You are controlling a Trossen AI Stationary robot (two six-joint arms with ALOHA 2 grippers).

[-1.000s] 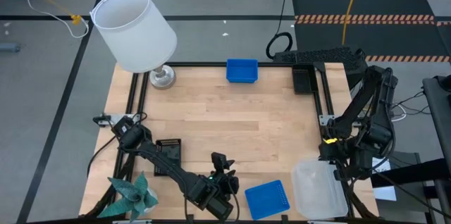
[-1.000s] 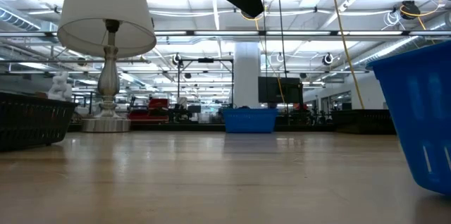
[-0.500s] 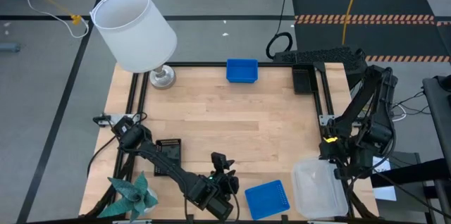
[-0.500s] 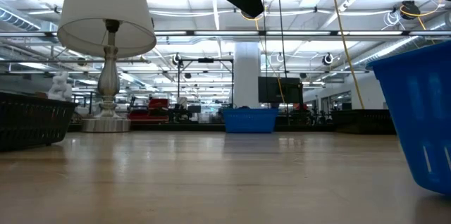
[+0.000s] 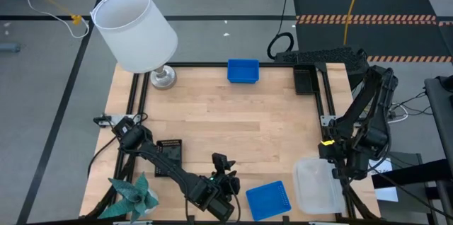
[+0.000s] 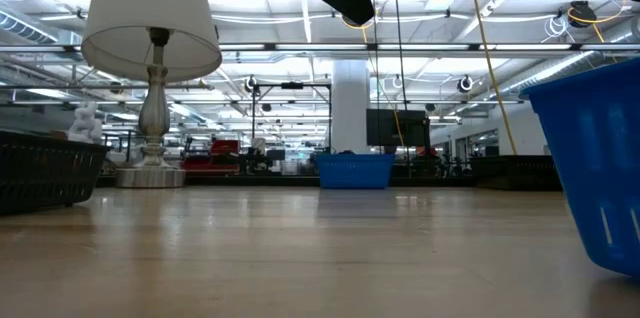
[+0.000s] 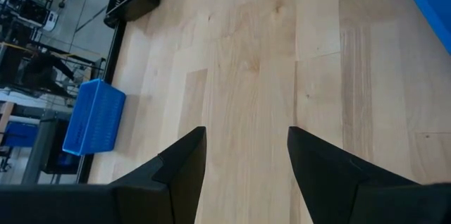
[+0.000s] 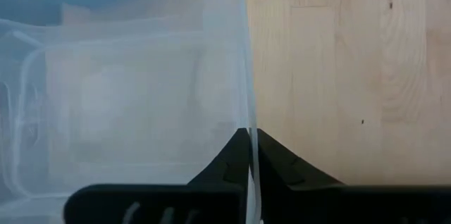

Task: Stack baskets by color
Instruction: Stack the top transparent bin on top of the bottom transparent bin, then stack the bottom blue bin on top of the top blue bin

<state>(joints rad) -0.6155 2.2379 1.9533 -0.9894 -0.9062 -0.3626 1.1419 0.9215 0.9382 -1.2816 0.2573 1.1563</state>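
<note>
1. Desk (image 5: 233, 122): pale wooden planks with visible grain, set in a dark metal frame.
2. Blue baskets, two counted, both opaque bright plastic rectangles with fine slotted walls. One (image 5: 243, 71) sits at the far edge, mid-desk; the other (image 5: 269, 200) lies at the near edge, just beside the clear basket.
3. Black slotted baskets, two counted. One (image 5: 169, 157) lies at the near left under the left arm; the other (image 5: 305, 81) sits at the far right corner.
4. Clear see-through basket (image 5: 318, 186), one counted: thin glossy plastic with rounded corners, at the near right corner of the desk.
5. Right pincer (image 8: 251, 155): fingers pressed together on the thin wall of the clear basket, one finger inside, one outside, pinching its rim.
6. Left pincer (image 7: 246, 164): dark wedge-shaped fingers spread apart, holding nothing, over bare wood near the front edge, between the near black basket and the near blue one.
7. White lampshade (image 5: 134, 29): smooth tapered drum on a silvery metal base, far left corner.
8. Teal paper plant (image 5: 134, 195): folded pointed leaves, near left corner.
</note>
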